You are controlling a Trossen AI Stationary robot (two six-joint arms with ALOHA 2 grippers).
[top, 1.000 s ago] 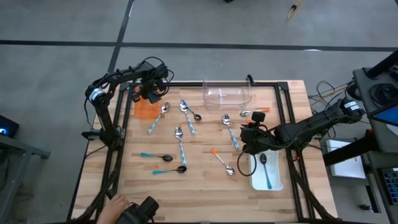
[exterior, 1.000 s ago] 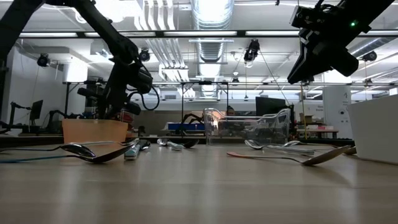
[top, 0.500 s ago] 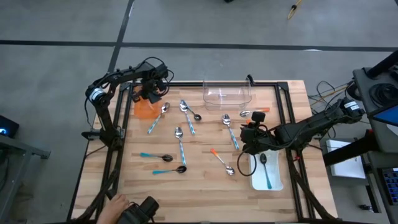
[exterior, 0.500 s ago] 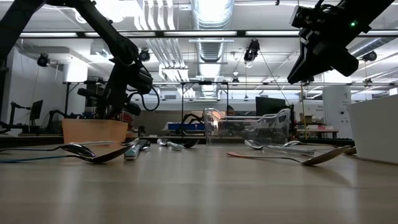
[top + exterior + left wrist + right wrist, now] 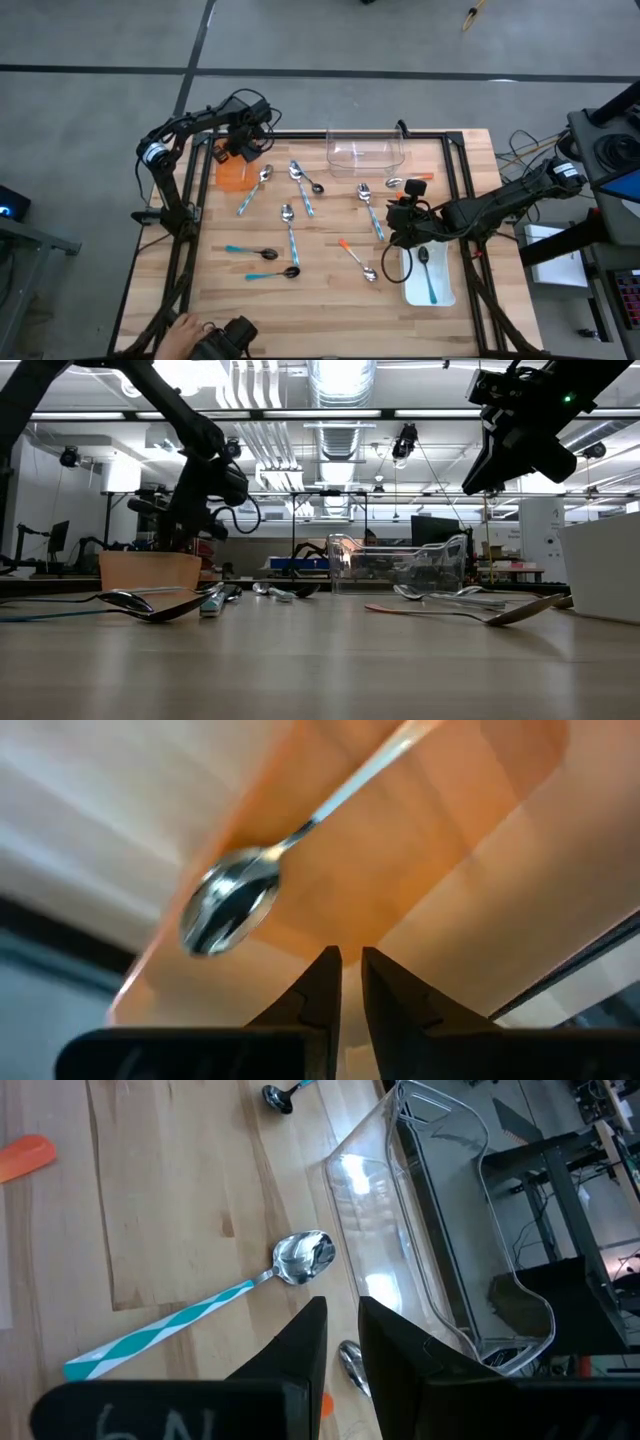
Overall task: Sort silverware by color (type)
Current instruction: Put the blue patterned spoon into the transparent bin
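Observation:
My left gripper (image 5: 243, 152) (image 5: 350, 960) hangs over the orange tray (image 5: 232, 176) at the table's far left, pointing steeply down. Its fingers stand a narrow gap apart with nothing between them. A spoon (image 5: 230, 905) lies on the table just beside the tray. My right gripper (image 5: 400, 220) (image 5: 342, 1312) waits, narrowly open and holding nothing, above the table beside the white tray (image 5: 412, 290), which holds a teal-handled spoon (image 5: 428, 270). Several spoons with teal, orange or silver handles lie flat across the middle of the table, among them a teal one (image 5: 200, 1315) below my right gripper.
A clear tray (image 5: 366, 150) (image 5: 430, 1230) stands at the far edge, mid-table. A black frame runs along the table's left, far and right edges. The loose spoons spread from the orange tray across to the white tray; the near strip of the table is bare wood.
My left gripper has rolled a little about its own axis while staying above the orange tray. My right arm has kept still, and the spoons on the table lie where they were.

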